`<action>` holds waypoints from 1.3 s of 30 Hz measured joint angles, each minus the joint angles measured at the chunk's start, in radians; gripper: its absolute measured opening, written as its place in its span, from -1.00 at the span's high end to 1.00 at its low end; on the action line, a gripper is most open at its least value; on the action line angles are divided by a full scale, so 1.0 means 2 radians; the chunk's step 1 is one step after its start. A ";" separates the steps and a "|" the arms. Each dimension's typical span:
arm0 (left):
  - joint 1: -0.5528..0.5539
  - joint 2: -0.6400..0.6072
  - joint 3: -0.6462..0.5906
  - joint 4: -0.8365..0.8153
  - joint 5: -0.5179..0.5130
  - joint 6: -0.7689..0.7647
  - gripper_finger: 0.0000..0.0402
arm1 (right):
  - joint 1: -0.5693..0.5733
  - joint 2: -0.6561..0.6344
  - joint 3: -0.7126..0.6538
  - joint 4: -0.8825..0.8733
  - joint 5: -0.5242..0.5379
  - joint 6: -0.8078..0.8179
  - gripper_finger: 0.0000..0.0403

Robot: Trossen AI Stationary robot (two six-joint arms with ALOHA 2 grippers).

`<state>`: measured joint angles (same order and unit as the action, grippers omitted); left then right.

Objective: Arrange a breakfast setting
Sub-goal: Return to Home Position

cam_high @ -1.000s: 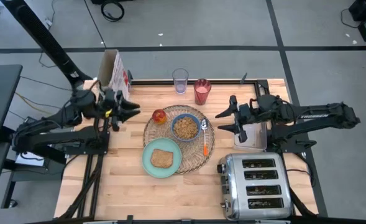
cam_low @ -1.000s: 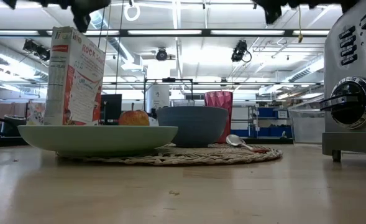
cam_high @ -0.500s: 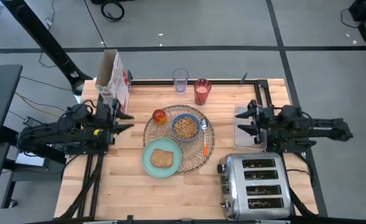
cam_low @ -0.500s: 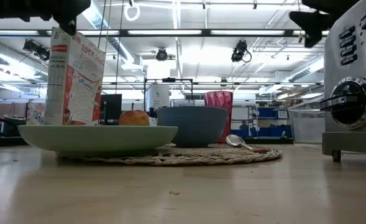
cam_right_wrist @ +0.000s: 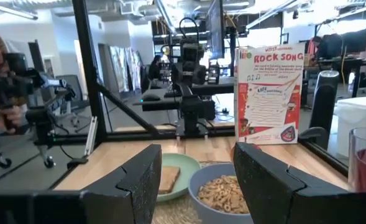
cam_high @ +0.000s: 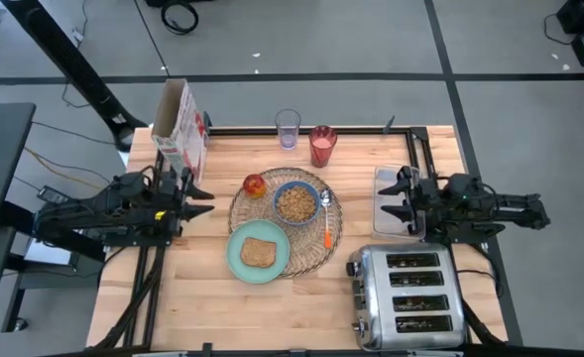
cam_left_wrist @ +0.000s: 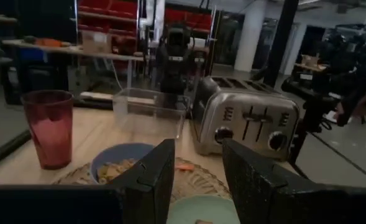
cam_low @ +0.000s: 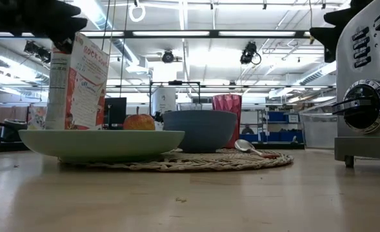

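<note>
Looks like a big robot lab. Has long ceiling lights (cam_low: 196, 33) high up, shelves of red bins (cam_left_wrist: 108, 12), blue bins (cam_low: 281, 116) far back, black metal stands (cam_right_wrist: 86, 93), and a grey floor (cam_high: 321, 40) with dark lines.

The only readable print is on the cereal box (cam_right_wrist: 271, 93), which stands upright at the far left corner of the bench (cam_high: 202, 297). In the right wrist view its white front bears "ROCK SONG" in big red capitals near the top. A short line above that title, the lines in the panel below it beside drawn music notes, and a red badge at the bottom corner are too small to read. In the low view the same box (cam_low: 79, 80) shows "ROCK" in red, the rest of the title lost on the slanting face.
</note>
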<state>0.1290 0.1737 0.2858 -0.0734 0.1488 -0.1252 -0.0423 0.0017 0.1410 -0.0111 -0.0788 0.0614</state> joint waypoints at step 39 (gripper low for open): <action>-0.080 -0.084 0.000 -0.019 -0.096 0.096 0.30 | 0.038 0.003 -0.060 0.063 0.007 -0.015 -0.03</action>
<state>-0.0311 0.0063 0.2867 -0.1112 -0.0441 0.0677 0.0345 0.0082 0.0208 0.1143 -0.0639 0.0310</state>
